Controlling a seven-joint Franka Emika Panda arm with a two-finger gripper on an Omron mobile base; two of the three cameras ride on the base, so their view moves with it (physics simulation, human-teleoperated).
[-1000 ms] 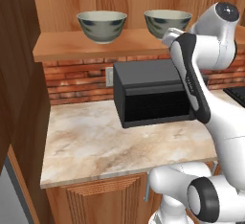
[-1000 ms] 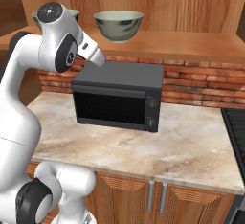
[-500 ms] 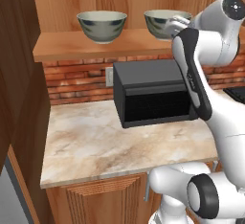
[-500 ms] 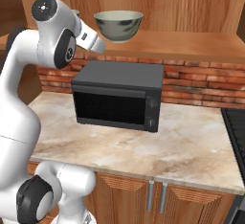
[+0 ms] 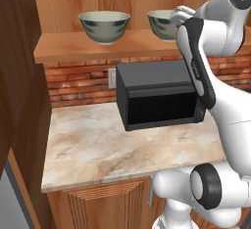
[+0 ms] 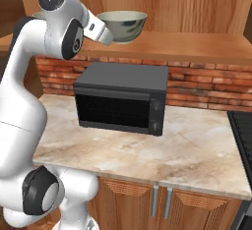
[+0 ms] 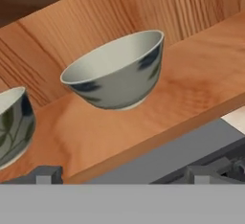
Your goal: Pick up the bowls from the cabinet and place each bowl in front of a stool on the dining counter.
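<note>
**Open gripper aligned with right-hand bowl on cabinet shelf**

The gripper (image 7: 122, 174) is spread wide and holds nothing. In the hand view its two dark fingertips (image 7: 45, 174) rise at the bottom edge, one on either side, with the front edge of the shelf and the top of the microwave (image 7: 191, 151) between them.

The nearer bowl (image 7: 115, 70) stands upright on the shelf of the cabinet (image 7: 191, 79), ahead of the gripper and roughly centred between the fingertips. It is apart from them; no contact is visible. The second bowl (image 7: 12, 122) stands on the same shelf to the left, cut off by the picture edge, near the left fingertip.

In the left base view, the two bowls stand side by side on the shelf: one (image 5: 104, 26) in the open, the other (image 5: 161, 23) partly hidden by the arm's wrist. In the right base view, the hand reaches in just beside the bowl (image 6: 125, 26). The black microwave sits on the marbled worktop (image 5: 93, 145) directly below the shelf.
</note>
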